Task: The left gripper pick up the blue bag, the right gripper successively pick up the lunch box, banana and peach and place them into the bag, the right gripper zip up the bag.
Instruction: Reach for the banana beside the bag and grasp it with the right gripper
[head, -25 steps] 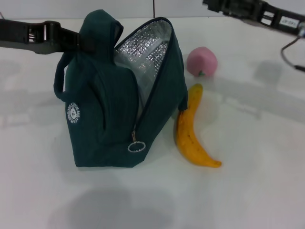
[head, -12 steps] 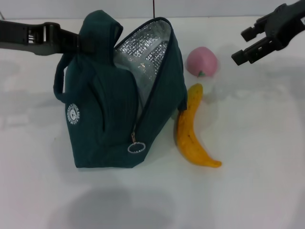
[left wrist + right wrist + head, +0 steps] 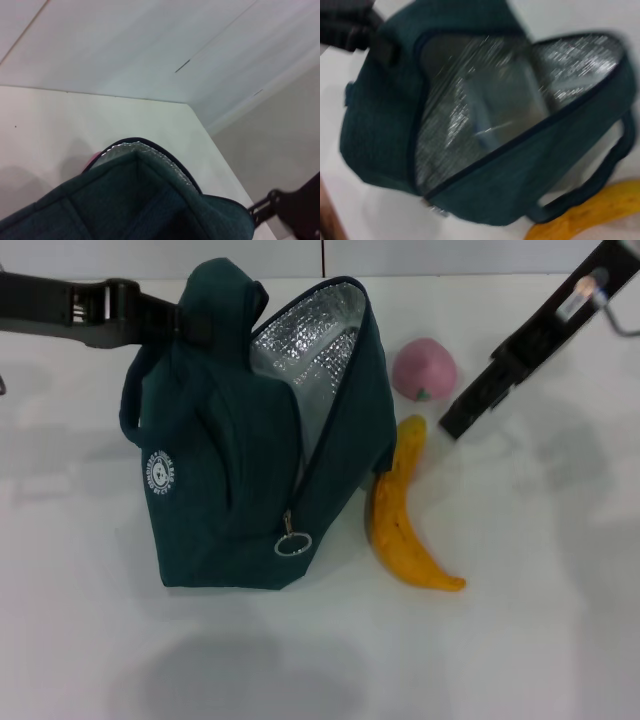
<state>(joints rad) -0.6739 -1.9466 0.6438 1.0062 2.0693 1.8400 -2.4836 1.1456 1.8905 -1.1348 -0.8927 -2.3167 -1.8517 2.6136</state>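
Note:
The blue bag (image 3: 230, 470) stands on the white table with its mouth open and its silver foil lining (image 3: 310, 350) showing. My left gripper (image 3: 165, 318) is shut on the cloth at the bag's top edge and holds it upright. The peach (image 3: 424, 368) lies right of the bag, and the banana (image 3: 404, 525) lies below the peach, beside the bag. My right gripper (image 3: 458, 422) hangs well above the table just right of the peach and the banana's upper end. The right wrist view shows the open bag (image 3: 485, 200), a blurred pale shape inside it, and the banana (image 3: 590, 215). The lunch box is not seen on the table.
The zipper's ring pull (image 3: 293, 543) hangs at the bag's front lower corner. The table (image 3: 540, 620) is bare white to the right and front. In the left wrist view the bag's top (image 3: 150, 200) fills the lower part, before a wall.
My right gripper has swung down and left from the far right corner to a spot beside the peach and the banana's tip. The bag has tilted slightly in the left gripper.

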